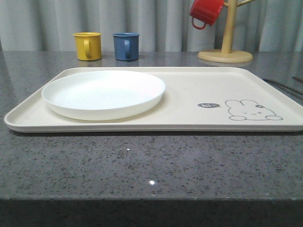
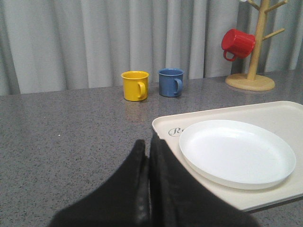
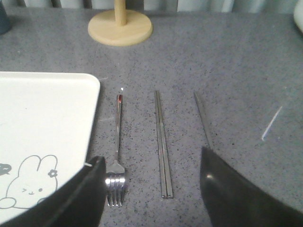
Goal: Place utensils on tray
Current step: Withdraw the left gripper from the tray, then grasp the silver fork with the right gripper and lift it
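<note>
The cream tray (image 1: 189,101) with the rabbit drawing lies across the table's middle; it also shows as the tray (image 2: 208,117) and the tray (image 3: 42,118). On the counter beside its right edge lie a silver fork (image 3: 116,156), a pair of chopsticks (image 3: 163,142) and a thin handle of another utensil (image 3: 202,120), its bowl hidden by a finger. My right gripper (image 3: 152,177) hangs open above the fork and chopsticks, holding nothing. My left gripper (image 2: 147,151) is shut and empty by the tray's left corner.
A round white plate (image 1: 104,93) rests on the tray's left half. A yellow mug (image 1: 88,46) and a blue mug (image 1: 126,46) stand at the back. A wooden mug stand (image 1: 226,53) carries a red mug (image 1: 206,12) at the back right.
</note>
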Tool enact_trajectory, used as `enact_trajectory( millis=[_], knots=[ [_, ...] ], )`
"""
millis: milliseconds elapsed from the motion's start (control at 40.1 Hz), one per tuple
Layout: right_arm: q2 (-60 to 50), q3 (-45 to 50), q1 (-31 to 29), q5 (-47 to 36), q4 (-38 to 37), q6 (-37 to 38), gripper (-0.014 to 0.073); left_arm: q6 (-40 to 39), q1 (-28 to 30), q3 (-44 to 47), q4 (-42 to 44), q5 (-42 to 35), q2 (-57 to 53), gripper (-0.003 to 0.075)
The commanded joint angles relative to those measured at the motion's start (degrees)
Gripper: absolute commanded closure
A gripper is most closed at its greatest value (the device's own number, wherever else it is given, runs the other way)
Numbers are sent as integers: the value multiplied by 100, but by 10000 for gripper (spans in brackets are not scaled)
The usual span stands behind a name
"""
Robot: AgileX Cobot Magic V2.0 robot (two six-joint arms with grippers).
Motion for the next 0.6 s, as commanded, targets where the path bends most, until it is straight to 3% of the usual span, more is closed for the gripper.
enact_trajectory(
  millis=[0,250,574],
  knots=[
    [725,-521,33,-248,34,-93,160,-54,8,-152,-29,-455,76,738],
    [2602,-1557,526,802,195,-93,160,-54,8,-152,-29,-455,76,738],
    [4309,-2377,549,1343,255,-88,160,-54,8,-152,-29,-455,76,738]
  ],
)
